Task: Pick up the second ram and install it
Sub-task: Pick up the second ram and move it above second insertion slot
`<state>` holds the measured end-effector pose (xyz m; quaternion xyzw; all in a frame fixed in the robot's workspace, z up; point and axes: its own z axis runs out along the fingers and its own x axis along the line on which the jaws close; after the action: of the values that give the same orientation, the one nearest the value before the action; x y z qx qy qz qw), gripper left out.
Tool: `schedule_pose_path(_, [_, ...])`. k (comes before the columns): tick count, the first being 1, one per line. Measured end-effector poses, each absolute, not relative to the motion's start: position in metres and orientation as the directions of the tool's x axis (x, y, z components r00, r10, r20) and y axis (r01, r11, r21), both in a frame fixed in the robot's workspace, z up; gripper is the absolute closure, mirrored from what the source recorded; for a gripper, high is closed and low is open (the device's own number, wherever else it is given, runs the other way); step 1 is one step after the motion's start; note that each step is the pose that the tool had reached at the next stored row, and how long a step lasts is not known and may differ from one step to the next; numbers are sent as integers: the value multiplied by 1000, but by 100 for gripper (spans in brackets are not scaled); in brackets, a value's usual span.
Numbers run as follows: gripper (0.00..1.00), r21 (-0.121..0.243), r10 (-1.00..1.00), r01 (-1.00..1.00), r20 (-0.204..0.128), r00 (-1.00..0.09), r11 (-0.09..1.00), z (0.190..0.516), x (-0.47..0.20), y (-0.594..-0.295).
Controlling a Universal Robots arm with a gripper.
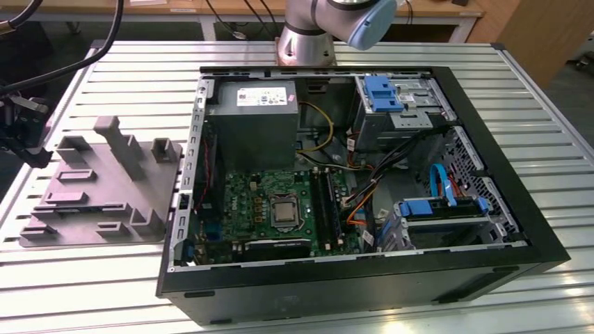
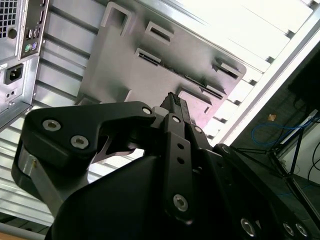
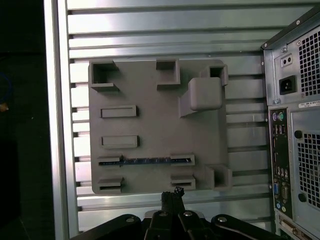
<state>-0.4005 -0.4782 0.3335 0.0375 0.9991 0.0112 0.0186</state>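
Observation:
The ram point(image 3: 145, 161) is a thin dark-blue stick standing on edge in a long slot of the grey holder block point(image 3: 150, 125). In the first wrist view my gripper point(image 3: 173, 196) hangs above the block's edge, a short way off the ram's slot. Its black fingers are pressed together with nothing between them. The second wrist view shows the gripper point(image 2: 172, 106) from the side, over the same block point(image 2: 150, 75). In the exterior view the block point(image 1: 93, 188) lies left of the open computer case point(image 1: 483, 188), whose motherboard memory slots point(image 1: 322, 202) sit beside the processor socket.
The case and block rest on a slatted metal table point(image 1: 121, 76). The arm's base point(image 1: 307, 42) stands behind the case, and dark arm parts point(image 1: 23, 132) hang at the exterior view's left edge. The case's rear panel point(image 3: 295, 140) rises beside the block. Cables and drive bays point(image 1: 408, 104) fill the case.

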Motion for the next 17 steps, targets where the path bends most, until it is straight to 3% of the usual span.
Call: schedule_pose_path(17, [90,24,-199,-199,-36,-979,980,332,-401,-478])
